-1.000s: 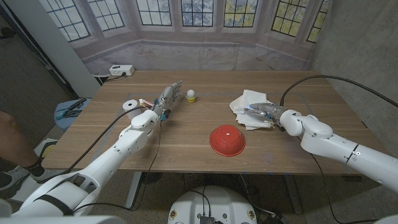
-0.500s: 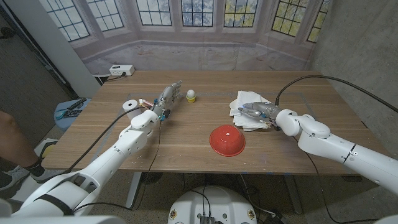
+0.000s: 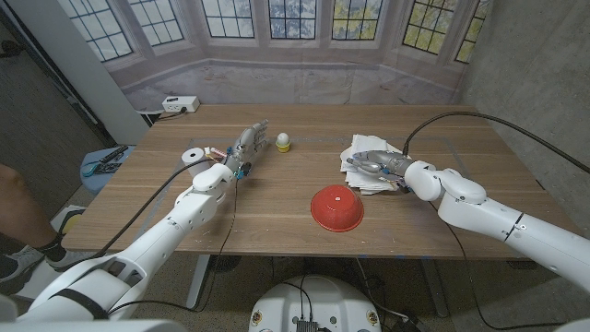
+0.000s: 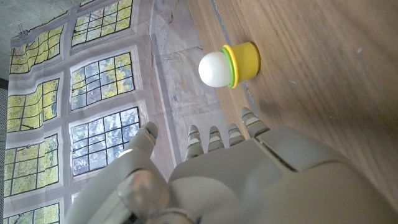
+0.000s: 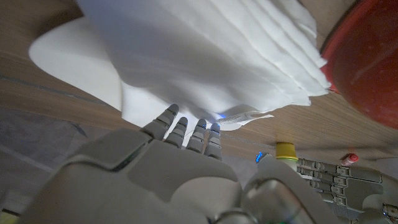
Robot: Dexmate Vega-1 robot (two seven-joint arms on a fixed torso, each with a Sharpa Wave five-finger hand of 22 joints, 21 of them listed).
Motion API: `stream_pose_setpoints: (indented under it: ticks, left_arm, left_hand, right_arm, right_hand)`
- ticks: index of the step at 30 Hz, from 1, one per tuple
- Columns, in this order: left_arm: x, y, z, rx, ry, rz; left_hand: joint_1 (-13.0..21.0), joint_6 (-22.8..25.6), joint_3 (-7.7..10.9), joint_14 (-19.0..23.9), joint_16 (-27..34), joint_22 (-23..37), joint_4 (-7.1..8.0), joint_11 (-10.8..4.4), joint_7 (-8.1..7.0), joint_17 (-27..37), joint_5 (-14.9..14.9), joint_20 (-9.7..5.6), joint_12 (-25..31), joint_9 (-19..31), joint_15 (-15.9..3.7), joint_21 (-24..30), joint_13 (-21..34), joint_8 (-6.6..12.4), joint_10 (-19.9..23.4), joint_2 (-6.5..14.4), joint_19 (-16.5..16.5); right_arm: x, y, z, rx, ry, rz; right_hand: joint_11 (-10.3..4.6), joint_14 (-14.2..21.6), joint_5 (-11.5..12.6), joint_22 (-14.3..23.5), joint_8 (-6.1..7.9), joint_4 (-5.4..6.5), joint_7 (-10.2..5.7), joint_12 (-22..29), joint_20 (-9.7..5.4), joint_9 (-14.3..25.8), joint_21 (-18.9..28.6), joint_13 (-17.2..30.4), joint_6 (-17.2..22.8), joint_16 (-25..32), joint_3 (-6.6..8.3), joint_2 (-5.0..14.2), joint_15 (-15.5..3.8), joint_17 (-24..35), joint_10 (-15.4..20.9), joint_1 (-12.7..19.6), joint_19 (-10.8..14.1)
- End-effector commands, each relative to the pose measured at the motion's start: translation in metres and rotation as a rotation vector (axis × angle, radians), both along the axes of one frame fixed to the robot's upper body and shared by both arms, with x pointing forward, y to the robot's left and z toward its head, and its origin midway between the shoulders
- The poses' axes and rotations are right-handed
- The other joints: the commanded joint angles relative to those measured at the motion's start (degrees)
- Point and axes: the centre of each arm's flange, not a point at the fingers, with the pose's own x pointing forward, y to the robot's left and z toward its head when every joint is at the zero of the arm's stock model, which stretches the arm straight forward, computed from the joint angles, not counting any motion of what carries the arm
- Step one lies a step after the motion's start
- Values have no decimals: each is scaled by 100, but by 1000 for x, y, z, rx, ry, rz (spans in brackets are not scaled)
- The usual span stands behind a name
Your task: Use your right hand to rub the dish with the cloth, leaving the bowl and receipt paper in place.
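A crumpled white cloth [image 3: 365,150] lies on a white dish [image 3: 376,185] at the table's right middle. My right hand [image 3: 377,165] rests on top of the cloth, fingers stretched out toward the left. In the right wrist view the fingertips [image 5: 186,127] touch the cloth [image 5: 205,50], and the dish's rim [image 5: 68,53] pokes out beside it. A red bowl [image 3: 337,207] sits upside down just in front of the dish. The receipt paper roll [image 3: 193,155] lies at the left. My left hand [image 3: 245,146] waits with fingers extended, holding nothing.
A white ball in a yellow cup [image 3: 284,141] stands just beyond my left hand's fingertips, also close ahead in the left wrist view [image 4: 227,62]. A white power strip [image 3: 180,104] lies at the table's far left corner. A person's leg [image 3: 14,198] shows at the left edge.
My right hand has slid leftward across the cloth, bunching it slightly. The bowl, the receipt roll and my left hand have not moved.
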Motion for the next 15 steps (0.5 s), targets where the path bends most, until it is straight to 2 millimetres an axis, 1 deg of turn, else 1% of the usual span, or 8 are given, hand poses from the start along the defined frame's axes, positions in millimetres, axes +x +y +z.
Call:
stream_pose_setpoints:
  ticks: [1,7,15]
  left_arm:
    - [0,4,-2,-8,3,7]
    - [0,3,-3,-7,5,5]
    - [0,1,-2,-5,5,2]
  left_hand:
    - [15,-1,25,17,32,16,1,15,-6,6,12,29,22,27,6,15,26,10,21,21,-58]
    - [15,-2,27,21,33,16,1,14,-3,6,12,31,21,27,7,15,26,9,21,23,-59]
    - [12,2,29,27,35,16,3,12,-5,7,12,32,21,27,9,14,26,11,24,21,-61]
  right_arm:
    - [4,14,-3,27,10,41]
    - [6,15,-5,36,13,41]
    - [4,8,-4,42,12,31]
  right_hand:
    - [-13,34,34,-2,19,-12,-20,43,-213,11,30,13,5,23,51,295,-95,16,30,-24,64]
    - [-6,40,35,-2,16,-12,-16,41,-213,11,28,13,2,22,58,294,-103,16,30,-25,71]
    - [0,49,38,-2,15,-12,-20,40,-219,11,25,14,1,21,66,294,-117,16,31,-25,74]
